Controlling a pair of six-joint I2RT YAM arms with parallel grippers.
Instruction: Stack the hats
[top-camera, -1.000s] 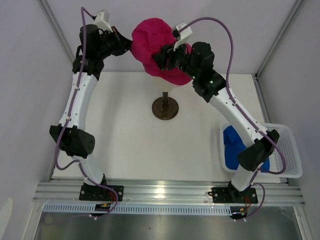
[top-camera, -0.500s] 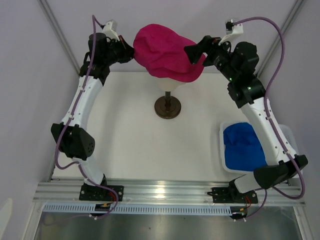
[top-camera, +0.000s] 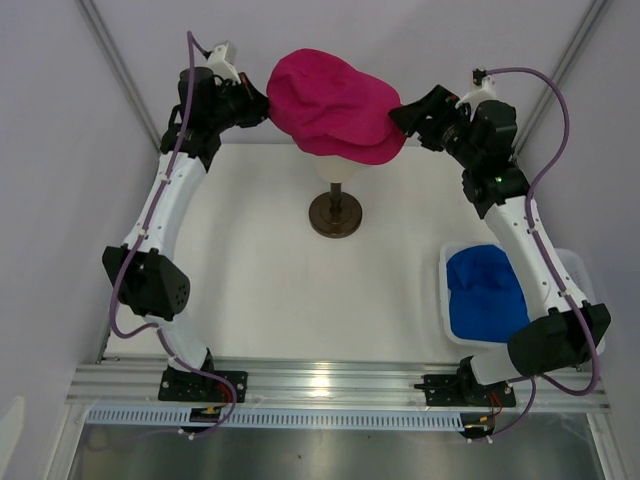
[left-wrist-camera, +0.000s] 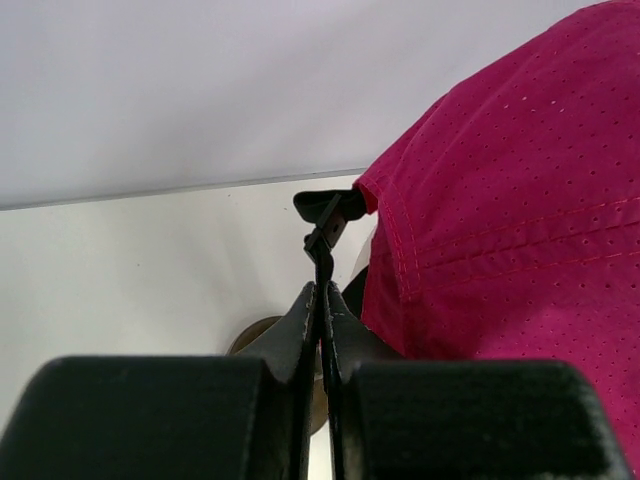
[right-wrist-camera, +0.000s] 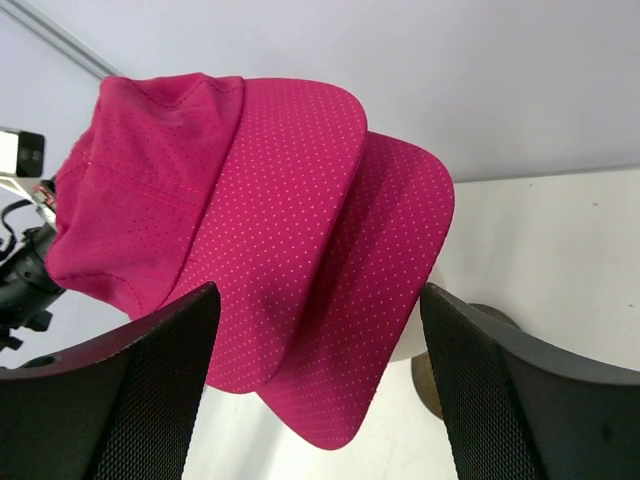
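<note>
Above the silver rail (top-camera: 340, 385), my left arm (top-camera: 160, 205) and right arm (top-camera: 525, 250) show white links, black joints, looping purple cables (top-camera: 555, 110); the right tool's (right-wrist-camera: 318, 295) black fingers (right-wrist-camera: 150, 390) are mesh-textured.

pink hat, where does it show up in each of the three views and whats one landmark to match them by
Top external: the pink hat sits at top centre, above the stand.
Left wrist: it fills the right side, cut off by the frame edge.
Right wrist: it is centre left, with its brim pointing down.
Shared landmark: the dark round stand base below the hat, seen partly in both wrist views.
</note>
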